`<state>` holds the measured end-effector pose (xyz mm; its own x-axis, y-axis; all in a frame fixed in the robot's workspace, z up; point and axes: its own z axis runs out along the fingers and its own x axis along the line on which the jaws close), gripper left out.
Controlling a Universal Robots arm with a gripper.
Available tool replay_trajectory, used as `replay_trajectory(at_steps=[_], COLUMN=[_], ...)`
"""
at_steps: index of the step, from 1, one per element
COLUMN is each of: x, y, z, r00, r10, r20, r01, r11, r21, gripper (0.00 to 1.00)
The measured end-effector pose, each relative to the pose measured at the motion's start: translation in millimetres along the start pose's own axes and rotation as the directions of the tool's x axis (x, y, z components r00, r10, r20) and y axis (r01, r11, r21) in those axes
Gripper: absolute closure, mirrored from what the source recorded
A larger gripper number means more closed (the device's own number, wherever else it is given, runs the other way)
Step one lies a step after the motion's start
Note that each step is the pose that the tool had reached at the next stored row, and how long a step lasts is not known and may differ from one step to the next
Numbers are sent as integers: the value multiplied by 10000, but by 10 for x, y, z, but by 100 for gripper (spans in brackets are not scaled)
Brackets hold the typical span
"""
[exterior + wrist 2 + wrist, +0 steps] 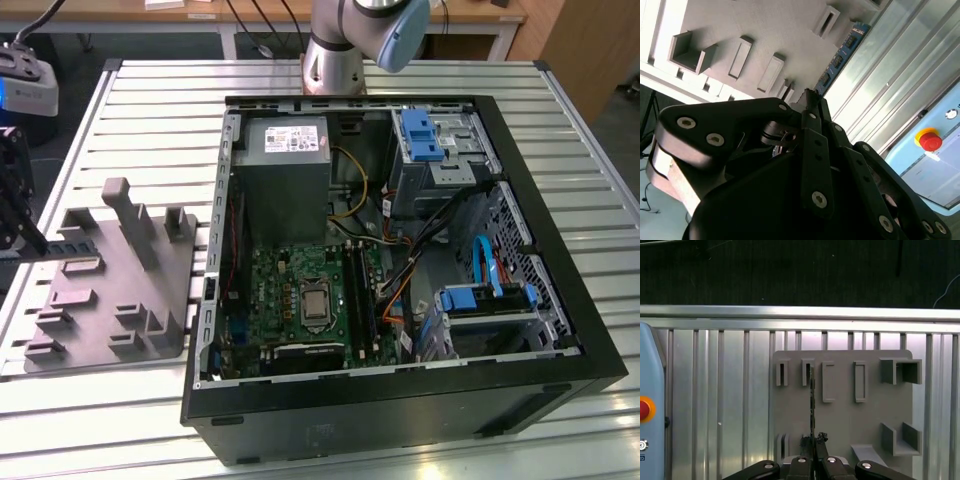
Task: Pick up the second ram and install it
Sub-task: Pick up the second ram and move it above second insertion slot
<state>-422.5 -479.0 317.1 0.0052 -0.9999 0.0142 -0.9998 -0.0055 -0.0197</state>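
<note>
The gripper (813, 441) has its jaws closed narrow on the second ram (840, 56). The stick shows edge-on between the fingertips in the first wrist view and reaches out over the grey fixture block (850, 425). Contact between stick and block cannot be determined. The block lies on the slatted table (130, 100), to the exterior view's left of the open computer case (400, 400).

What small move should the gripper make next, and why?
Probably a slow, straight lift away from the grey fixture. The gripper appears closed on the second ram, whose far end seems at a fixture slot; tilting could jam it.
</note>
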Motion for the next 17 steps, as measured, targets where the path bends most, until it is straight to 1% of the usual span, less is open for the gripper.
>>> replay_trajectory(at_steps=[17], x=[2], y=[-3], z=[-150], r00=[10000], r10=[0], r20=[8], r01=[0], r11=[10000], r21=[0], gripper=[86])
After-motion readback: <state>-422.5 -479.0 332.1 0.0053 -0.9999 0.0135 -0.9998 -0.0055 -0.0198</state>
